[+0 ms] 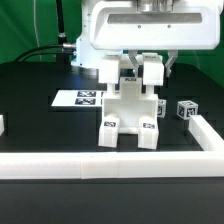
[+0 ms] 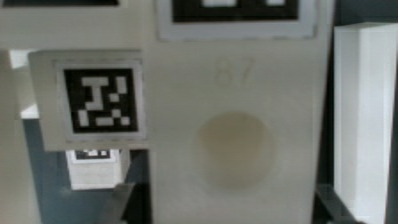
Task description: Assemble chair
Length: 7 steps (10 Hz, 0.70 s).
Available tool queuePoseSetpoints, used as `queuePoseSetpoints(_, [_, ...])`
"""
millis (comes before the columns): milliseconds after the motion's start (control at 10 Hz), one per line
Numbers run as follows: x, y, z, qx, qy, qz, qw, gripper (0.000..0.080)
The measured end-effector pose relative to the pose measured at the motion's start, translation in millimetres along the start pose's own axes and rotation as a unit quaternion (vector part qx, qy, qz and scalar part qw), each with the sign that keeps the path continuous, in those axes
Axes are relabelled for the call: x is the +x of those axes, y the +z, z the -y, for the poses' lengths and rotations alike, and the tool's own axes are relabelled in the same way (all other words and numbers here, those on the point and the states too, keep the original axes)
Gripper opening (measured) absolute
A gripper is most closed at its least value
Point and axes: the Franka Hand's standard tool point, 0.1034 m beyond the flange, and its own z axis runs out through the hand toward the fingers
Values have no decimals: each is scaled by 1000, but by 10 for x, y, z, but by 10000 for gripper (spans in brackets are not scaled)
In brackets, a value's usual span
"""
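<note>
The chair [image 1: 130, 118] is a partly joined stack of white blocky pieces with small black-and-white tags, standing mid-table just behind the front rail. My gripper [image 1: 140, 78] comes down from above and is shut on the white block at its upper right. In the wrist view that white panel [image 2: 231, 120] fills the middle. The dark fingers [image 2: 139, 205] press against both of its sides, and my gripper [image 2: 231, 208] has no gap left around it. A tagged part [image 2: 102, 100] sits beside the panel, and a white post [image 2: 365, 110] stands on its other side.
The marker board [image 1: 84, 98] lies flat toward the exterior view's left, behind the chair. Two small tagged white pieces [image 1: 185, 109] stand at the exterior view's right. A low white border rail [image 1: 100, 166] runs along the front and turns up the right side [image 1: 206, 130].
</note>
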Motion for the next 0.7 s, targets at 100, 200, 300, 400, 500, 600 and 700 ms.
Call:
queuePoseSetpoints(100, [3,24,-35,-1,-7,-1,1000,284])
queuePoseSetpoints(200, [5,58,-63,-3,-10,-1,1000,284])
queuePoseSetpoints(300, [3,90,-72,-4,-12,1,1000,284])
queuePoseSetpoints(400, [5,128,-80,-6,-16,2,1000,284])
queuePoseSetpoints(500, [9,176,-100,-8,-18,2,1000,284])
queuePoseSetpoints(600, [8,233,-130,-10,-24,4,1000,284])
queuePoseSetpoints(700, [13,284,-166,-13,-28,5,1000,284])
